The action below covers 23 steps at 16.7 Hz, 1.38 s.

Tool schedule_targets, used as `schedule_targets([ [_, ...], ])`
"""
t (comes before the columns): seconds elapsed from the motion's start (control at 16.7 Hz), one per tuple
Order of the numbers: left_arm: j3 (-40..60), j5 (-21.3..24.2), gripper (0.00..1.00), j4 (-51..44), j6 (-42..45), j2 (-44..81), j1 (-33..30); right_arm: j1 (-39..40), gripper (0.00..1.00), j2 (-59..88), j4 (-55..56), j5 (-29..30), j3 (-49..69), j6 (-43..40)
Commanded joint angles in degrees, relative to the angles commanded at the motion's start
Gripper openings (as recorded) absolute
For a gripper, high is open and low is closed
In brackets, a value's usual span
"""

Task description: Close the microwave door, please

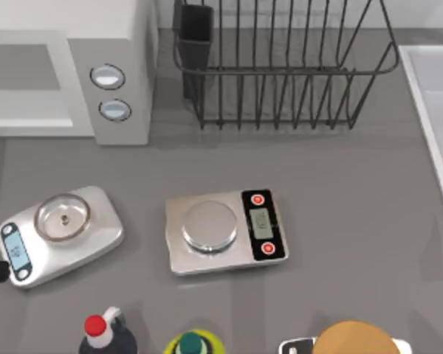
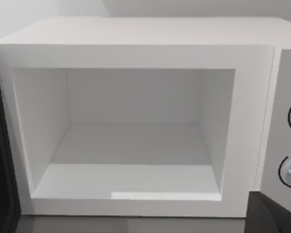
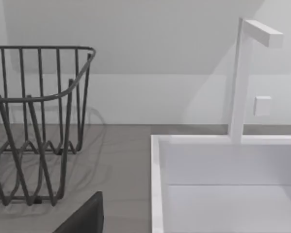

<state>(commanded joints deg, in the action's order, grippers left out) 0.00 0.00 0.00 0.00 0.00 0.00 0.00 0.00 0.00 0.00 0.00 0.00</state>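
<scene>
Left gripper (image 2: 274, 216): before the microwave (image 2: 136, 43), facing its open cavity. I cannot tell whether it is apart or together.
Right gripper (image 3: 85, 218): idle, well away from the microwave, by the sink (image 3: 157, 184); state equally unreadable.
Microwave door (image 2: 0, 145): swung open at the cavity edge away from the knobs (image 1: 107, 76). I judge it stiff, light and hinged, best pushed near its free edge.
Surface (image 1: 340, 192): grey, with two scales (image 1: 225, 231) in front of the microwave and a dish rack (image 1: 280, 66) beside it.
Wall: pale, behind the microwave.

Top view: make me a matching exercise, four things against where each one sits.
Things:
1. microwave
2. wire dish rack
3. rectangular scale
4. red-capped bottle

Places:
A. table's middle
B. bottom edge, left of centre
C. top left corner
D. back of the table, right of the microwave

Pairs: 1-C, 2-D, 3-A, 4-B
</scene>
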Motion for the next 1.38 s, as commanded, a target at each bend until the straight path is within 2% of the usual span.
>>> schedule_targets([
  [0.18,-0.52,1.02,0.0,0.13,-0.01,-0.39,1.02,0.0,1.0,0.0,0.0,0.0,0.0,0.0],
  [0.54,-4.01,10.29,0.0,1.01,-0.05,-3.0,10.29,0.0,1.0,0.0,0.0,0.0,0.0,0.0],
  [0.9,-2.12,10.74,0.0,0.67,0.6,-2.15,11.14,0.0,1.0,0.0,0.0,0.0,0.0,0.0],
  [1.08,3.09,12.95,0.0,-2.17,5.2,3.34,16.12,0.0,1.0,0.0,0.0,0.0,0.0,0.0],
  [1.38,20.13,19.71,0.0,-11.47,18.74,23.98,30.91,0.0,1.0,0.0,0.0,0.0,0.0,0.0],
])
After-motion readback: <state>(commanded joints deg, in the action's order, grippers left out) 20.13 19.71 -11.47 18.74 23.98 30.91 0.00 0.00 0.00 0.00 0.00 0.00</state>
